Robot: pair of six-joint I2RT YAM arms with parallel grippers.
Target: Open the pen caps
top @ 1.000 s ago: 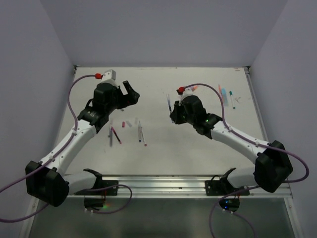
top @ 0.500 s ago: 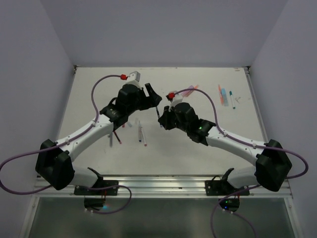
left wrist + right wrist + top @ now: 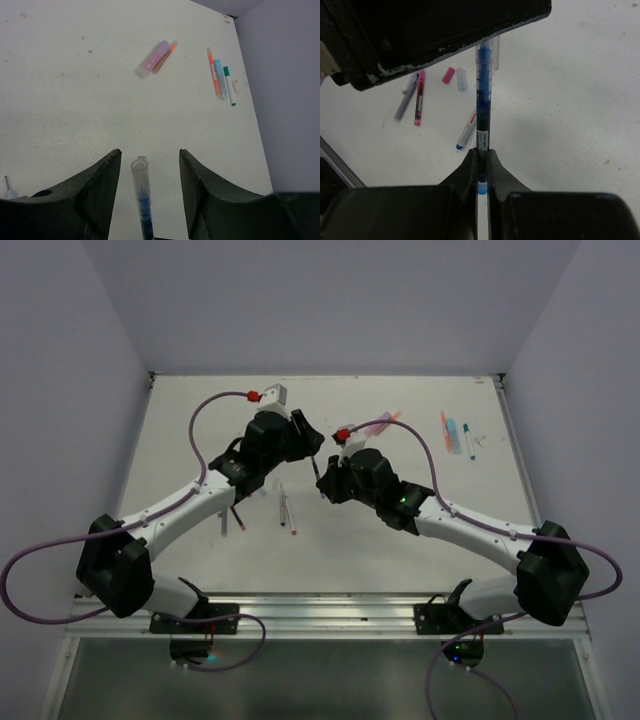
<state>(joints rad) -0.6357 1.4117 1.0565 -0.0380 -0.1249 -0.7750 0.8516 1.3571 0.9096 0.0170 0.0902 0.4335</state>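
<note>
The left tool holds its jaws apart, one on each side of the clear cap, and neither touches it. That cap tops the blue pen, which sticks straight out of the right tool, clamped on its lower barrel. The cap sits off-centre between the open jaws, so an uneven pinch could tilt the pen or slip off the smooth plastic.

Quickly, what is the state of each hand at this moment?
Left hand: open around the clear pen cap, not touching it.
Right hand: closed, holding the blue pen.
</note>
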